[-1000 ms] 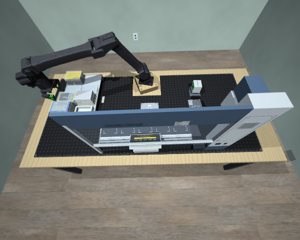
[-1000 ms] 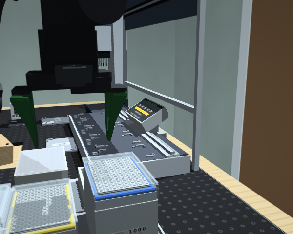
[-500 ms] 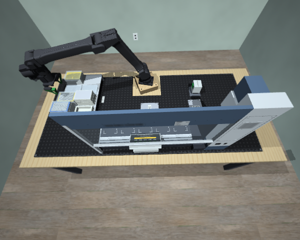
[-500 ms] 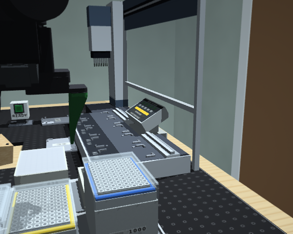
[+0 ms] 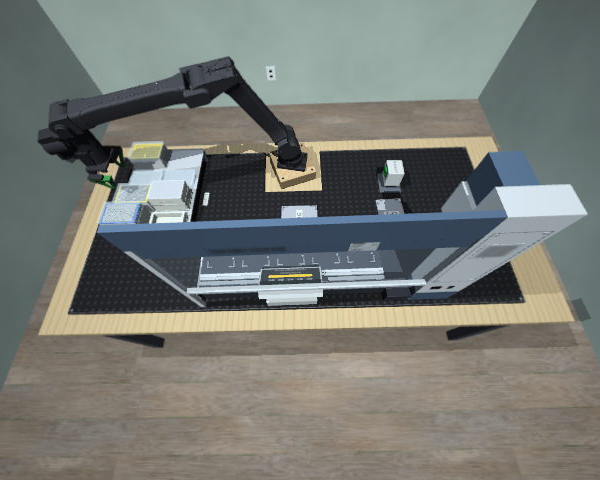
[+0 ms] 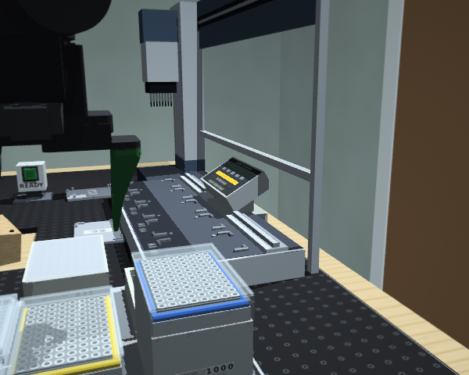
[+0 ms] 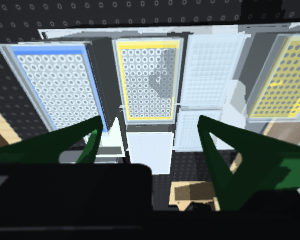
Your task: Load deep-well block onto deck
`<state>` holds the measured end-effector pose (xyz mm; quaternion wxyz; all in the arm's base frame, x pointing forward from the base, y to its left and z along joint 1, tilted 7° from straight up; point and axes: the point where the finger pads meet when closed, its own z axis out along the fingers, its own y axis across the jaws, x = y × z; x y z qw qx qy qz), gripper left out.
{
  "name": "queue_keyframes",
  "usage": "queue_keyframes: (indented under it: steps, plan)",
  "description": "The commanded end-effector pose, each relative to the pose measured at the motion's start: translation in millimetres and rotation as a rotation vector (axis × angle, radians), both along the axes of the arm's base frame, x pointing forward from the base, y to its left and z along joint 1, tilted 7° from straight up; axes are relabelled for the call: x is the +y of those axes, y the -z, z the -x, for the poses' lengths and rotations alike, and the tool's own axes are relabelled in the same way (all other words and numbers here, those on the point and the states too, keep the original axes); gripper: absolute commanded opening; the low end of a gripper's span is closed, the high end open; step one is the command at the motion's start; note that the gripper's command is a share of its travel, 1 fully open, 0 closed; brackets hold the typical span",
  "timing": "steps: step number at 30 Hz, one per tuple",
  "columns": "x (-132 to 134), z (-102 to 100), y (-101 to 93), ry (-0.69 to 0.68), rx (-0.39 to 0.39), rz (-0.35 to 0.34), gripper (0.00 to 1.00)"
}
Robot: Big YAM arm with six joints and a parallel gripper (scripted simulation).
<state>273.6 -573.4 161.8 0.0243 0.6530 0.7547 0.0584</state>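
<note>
Gripper (image 7: 150, 135) hangs fully spread and empty above the shelf's yellow-rimmed rack (image 7: 146, 80); which block is B83 stays unclear.

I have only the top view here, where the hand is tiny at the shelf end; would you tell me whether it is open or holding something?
Observer: The wrist view shows the hand wide open, with nothing between its green fingers.
Operator: Thank you. What does it have beneath it?
Observer: In the wrist view a yellow-rimmed rack sits framed between the fingertips, and a blue-rimmed rack lies to its left in the picture.
Operator: Is there any marking on those racks?
Observer: In the exterior view, the front of the blue-rimmed rack reads 1000.
</note>
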Motion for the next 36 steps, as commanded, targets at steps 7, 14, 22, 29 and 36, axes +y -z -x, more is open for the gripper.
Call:
queue_keyframes:
  steps: [7, 14, 22, 29, 36]
  plan:
    - [-7.4, -4.1, -22.6, -0.015, -0.023, 0.051, 1.00]
    - [-7.4, -4.1, -22.6, -0.015, -0.023, 0.051, 1.00]
    - [-9.6, 30.2, -15.7, -0.012, -0.020, 0.048, 1.00]
    - [-14.5, 65.0, -17.2, -0.013, -0.019, 0.059, 1.00]
    - [-20.0, 99.7, -8.5, -0.013, -0.013, 0.053, 1.00]
